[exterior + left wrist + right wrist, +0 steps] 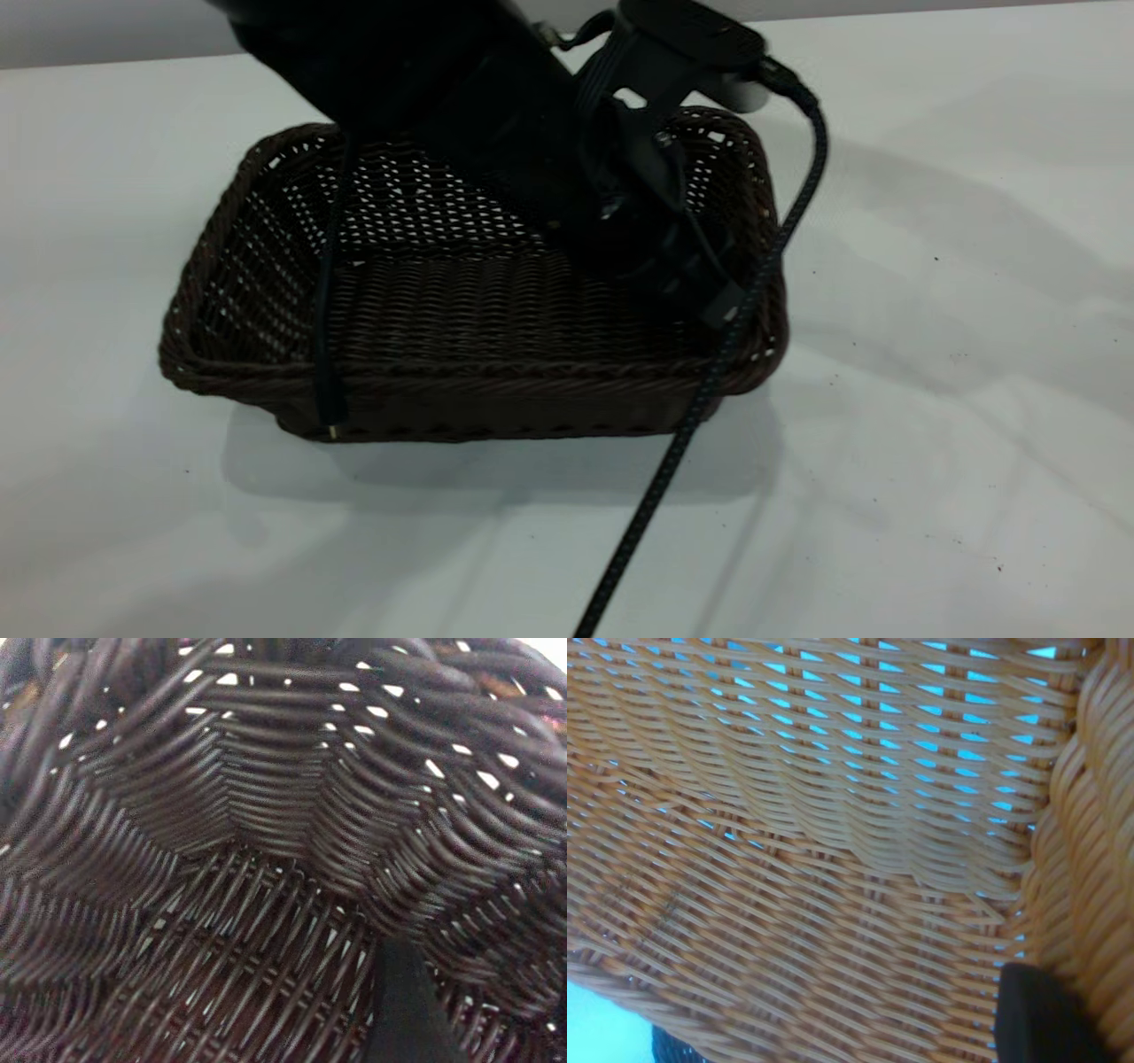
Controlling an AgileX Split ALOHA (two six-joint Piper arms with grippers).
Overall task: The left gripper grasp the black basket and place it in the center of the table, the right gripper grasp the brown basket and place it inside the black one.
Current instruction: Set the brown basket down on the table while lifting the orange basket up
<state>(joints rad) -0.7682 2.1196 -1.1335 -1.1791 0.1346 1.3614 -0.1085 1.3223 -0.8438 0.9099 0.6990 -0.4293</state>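
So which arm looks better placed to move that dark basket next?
The left. The left gripper reaches down inside the black basket, at its right-hand wall. The right wrist view shows only the brown basket, close up.

You cannot see the left gripper's (673, 266) fingertips from outside: the arm's bulk covers them and much of the black basket's (461, 301) far wall. In the left wrist view the weave fills the frame and only one dark finger (403, 1010) shows, cut off at the edge. In the right wrist view the brown basket (815, 904) overruns every edge; one finger (1041, 1014) is cropped at the corner.
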